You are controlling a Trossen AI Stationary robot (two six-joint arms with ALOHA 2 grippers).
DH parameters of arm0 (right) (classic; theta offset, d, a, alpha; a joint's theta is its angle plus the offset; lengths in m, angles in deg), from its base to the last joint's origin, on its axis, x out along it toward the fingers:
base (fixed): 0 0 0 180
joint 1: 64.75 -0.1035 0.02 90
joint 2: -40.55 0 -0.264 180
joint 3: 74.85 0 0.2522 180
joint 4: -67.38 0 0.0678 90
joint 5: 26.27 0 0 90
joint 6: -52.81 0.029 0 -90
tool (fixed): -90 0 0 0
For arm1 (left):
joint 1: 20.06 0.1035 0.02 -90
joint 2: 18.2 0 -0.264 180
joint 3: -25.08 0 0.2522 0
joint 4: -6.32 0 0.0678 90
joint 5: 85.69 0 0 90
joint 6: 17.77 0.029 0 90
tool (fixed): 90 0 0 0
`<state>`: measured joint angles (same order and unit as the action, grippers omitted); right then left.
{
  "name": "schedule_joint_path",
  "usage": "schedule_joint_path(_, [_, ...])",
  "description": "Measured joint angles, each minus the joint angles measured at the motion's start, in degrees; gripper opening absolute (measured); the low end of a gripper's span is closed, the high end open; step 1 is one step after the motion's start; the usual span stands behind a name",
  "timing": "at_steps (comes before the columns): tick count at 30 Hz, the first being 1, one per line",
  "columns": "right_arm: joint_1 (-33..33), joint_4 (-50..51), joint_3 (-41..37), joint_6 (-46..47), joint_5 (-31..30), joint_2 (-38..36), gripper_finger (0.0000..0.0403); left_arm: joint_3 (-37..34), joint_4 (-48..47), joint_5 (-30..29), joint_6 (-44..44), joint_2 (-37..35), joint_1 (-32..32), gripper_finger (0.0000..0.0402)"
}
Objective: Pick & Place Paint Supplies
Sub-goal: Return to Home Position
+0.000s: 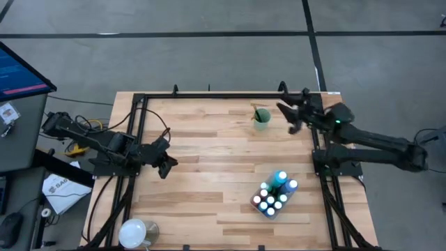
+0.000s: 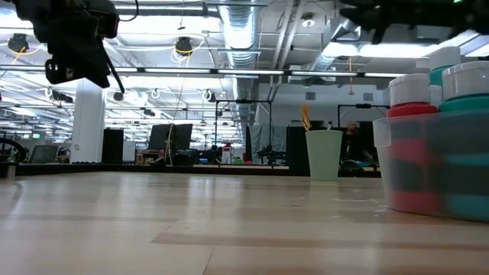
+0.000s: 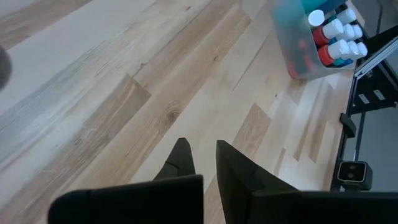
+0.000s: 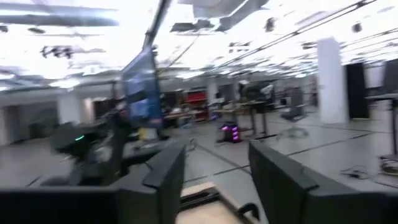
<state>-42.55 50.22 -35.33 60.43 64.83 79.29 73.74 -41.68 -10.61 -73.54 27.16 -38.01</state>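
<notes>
- The paint bottles [image 1: 274, 194] are small upright cylinders with smooth round white caps and teal, blue or red bodies; they are packed close together inside the clear plastic tub [image 2: 425, 164]
- The tub's wall is translucent and slightly cloudy, so the red and teal of the bottles show through it as blurred bands; it stands apart from the pale green cup [image 2: 324, 156], nearer the table edge where the low camera sits
- The paintbrushes [image 1: 259, 113] are thin, dark-handled sticks standing in the cup, leaning on its rim with their ends poking above it
- The cup is a plain matte tapered tumbler, upright on the table [image 1: 209, 139], which is pale wooden planks with a visible grain, inside a black metal frame
- The right gripper [image 4: 217, 152] hangs just beside the cup on the right arm's side, raised off the wood; its two flat dark fingers are spread partway and hold nothing, the brushes close by and the bottles well apart
- The left gripper [image 3: 200, 144] hovers over bare planks well apart from the cup, on the left arm's side; its fingers are closed together with nothing between them, and the bottles are far from it across the table
</notes>
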Motion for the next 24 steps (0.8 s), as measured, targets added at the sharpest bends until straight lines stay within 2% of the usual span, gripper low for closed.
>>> schedule_joint_path(2, [-0.06,7.27,-0.1,0.0,1.96,-6.29,0.0129,0.0,0.42,-0.02,0.02,0.0,0.09,0.0004])
schedule_joint_path(6, [-0.4,17.58,-0.08,-1.12,3.22,-16.51,0.0024,0.0,1.56,-0.34,0.0,0.0,0.08,0.0002])
schedule_joint_path(7, [-0.76,18.64,-0.41,-2.16,3.62,-18.3,0.0014,0.0,1.82,-0.35,0.01,0.0,0.08,0.0002])
schedule_joint_path(13, [-2.68,17.45,-8.31,-4.51,3.59,-29.61,0.0003,0.0,3.07,-0.39,0.0,0.0,0.81,0.0001])
schedule_joint_path(18, [-2.73,11.47,-17.23,-2.58,3.57,-38.6,0.0001,0.0,5.3,-0.51,0.75,0.0,1.94,0.0001])
schedule_joint_path(24, [-2.58,8.43,-22.9,0.71,3.62,-37.93,0.0001,0.02,7.84,3.44,5.19,-2.39,5.12,0.0001])
